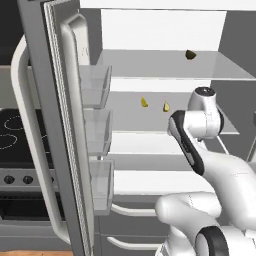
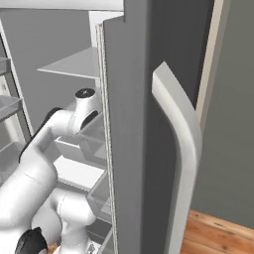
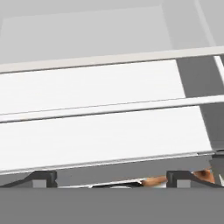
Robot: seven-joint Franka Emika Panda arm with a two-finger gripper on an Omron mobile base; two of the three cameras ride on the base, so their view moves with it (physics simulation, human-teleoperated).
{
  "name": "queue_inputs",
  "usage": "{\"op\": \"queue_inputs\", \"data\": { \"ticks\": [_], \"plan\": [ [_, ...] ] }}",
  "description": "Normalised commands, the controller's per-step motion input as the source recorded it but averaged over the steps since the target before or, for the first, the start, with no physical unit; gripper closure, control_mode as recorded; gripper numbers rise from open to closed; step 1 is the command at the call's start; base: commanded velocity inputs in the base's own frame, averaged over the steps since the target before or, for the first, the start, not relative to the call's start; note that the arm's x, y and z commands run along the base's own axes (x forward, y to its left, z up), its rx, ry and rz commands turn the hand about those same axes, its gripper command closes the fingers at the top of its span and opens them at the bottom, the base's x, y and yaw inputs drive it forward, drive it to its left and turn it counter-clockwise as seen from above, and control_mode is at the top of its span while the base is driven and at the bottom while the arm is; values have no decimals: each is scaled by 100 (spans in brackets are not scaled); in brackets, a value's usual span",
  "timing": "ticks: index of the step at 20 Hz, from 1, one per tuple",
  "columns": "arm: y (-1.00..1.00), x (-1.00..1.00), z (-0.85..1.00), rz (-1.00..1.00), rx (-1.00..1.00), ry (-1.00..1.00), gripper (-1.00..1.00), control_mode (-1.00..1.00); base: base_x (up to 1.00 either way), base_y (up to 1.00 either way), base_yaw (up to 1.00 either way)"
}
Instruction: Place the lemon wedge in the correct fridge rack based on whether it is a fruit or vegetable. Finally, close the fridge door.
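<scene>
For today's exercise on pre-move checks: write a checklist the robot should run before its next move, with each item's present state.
1. Tool empty, fingertips standing wide apart: ok.
2. Two yellow wedges resting on the lower glass shelf: ok.
3. Which one is the task's lemon wedge: cannot tell.
4. Dark brown lump on the upper shelf, apart from the wedges: ok.
5. Left fridge door closed: not ok, open.
6. Right fridge door closed: not ok, open.

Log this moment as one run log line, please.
pincer: open, empty | lemon wedge: on fridge rack, second yellow piece beside it | dark brown lump: upper shelf | fridge door: open
</scene>
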Motion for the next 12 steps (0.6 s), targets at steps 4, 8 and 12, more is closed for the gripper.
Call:
{"op": "queue_inputs", "data": {
  "ticks": [4,8,12],
  "plan": [
    [12,-84,62,0,4,5,-100,-100,0,0,0],
    [21,-70,25,0,3,7,-100,-100,0,0,0],
    [36,-46,0,0,0,6,-100,-100,0,0,0]
  ]
}}
